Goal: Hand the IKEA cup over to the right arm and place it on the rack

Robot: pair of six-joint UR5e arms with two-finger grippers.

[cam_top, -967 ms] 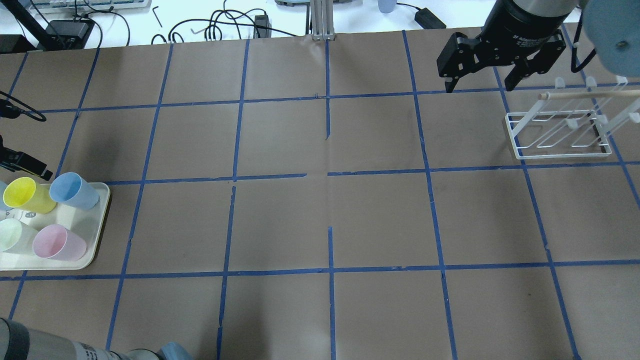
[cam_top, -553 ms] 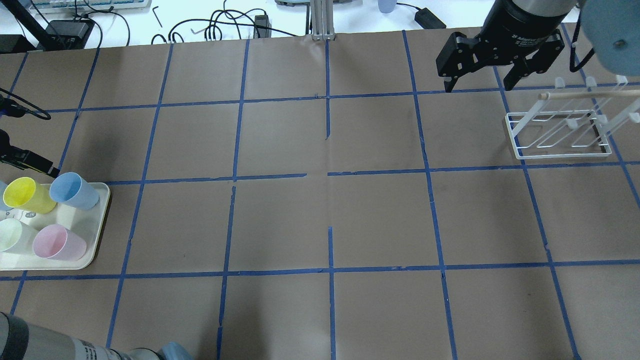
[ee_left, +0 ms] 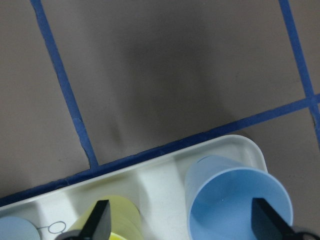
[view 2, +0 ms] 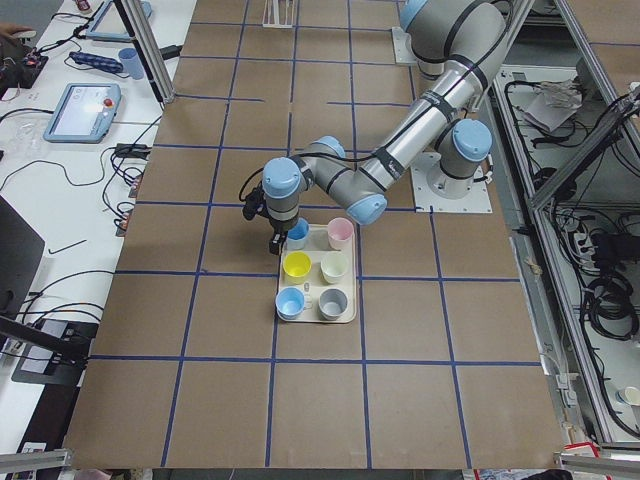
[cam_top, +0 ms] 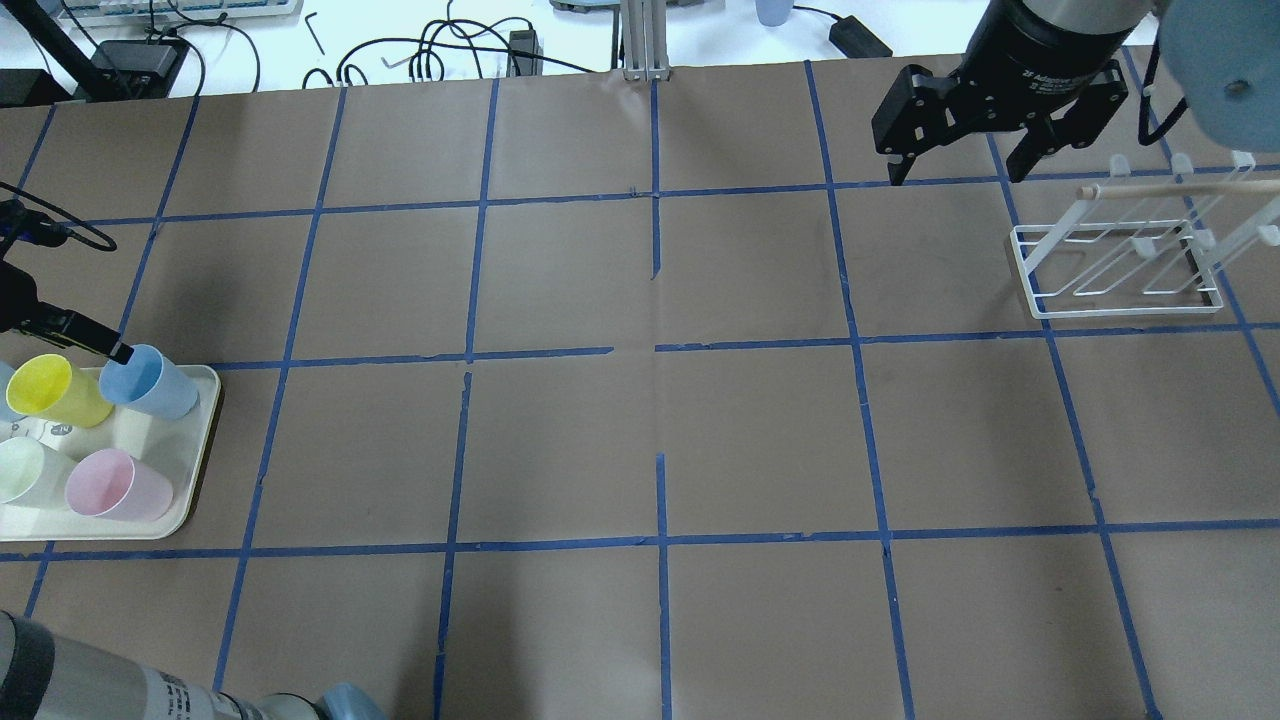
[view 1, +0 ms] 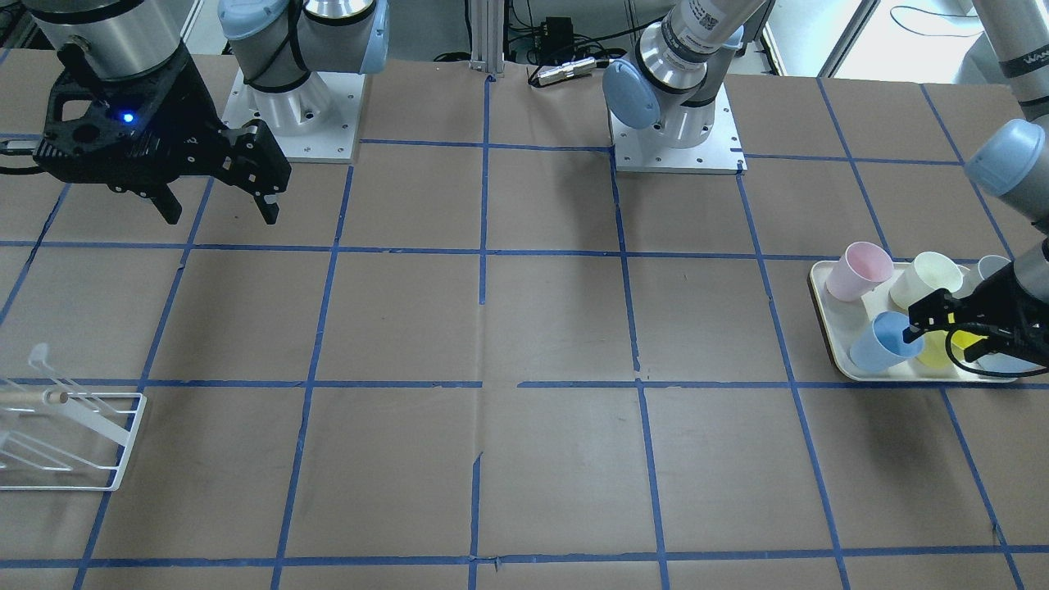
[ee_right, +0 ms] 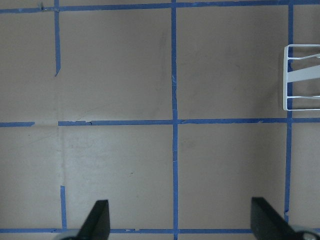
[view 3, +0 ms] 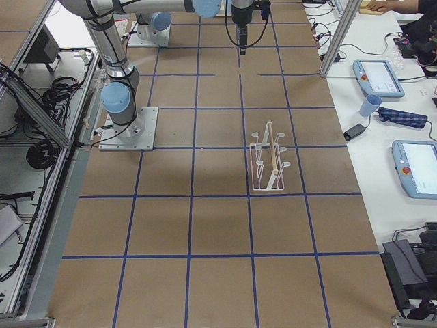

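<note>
The near-corner pale blue IKEA cup [cam_top: 150,380] stands upright on the cream tray [cam_top: 195,450], also in the front view [view 1: 881,342] and left wrist view [ee_left: 235,200]. A second blue cup [view 2: 290,302] stands at the tray's other end. My left gripper [view 1: 938,344] is open and empty over the tray. One fingertip [cam_top: 120,352] is at the blue cup's rim. In the left wrist view the cup lies by the right-hand finger [ee_left: 267,220]. My right gripper [cam_top: 957,175] is open and empty, hanging left of the white wire rack [cam_top: 1025,272].
The tray also holds a yellow cup [cam_top: 40,385], a pink cup [cam_top: 115,485], a cream cup [view 1: 926,279] and a grey cup [view 2: 333,303]. The rack [view 1: 129,442] stands near the table's right end. Cables and devices lie beyond the far edge [cam_top: 430,50].
My left gripper has moved down, its fingertip now at the blue cup's rim. The right gripper has barely shifted. The cups and rack have not moved.
</note>
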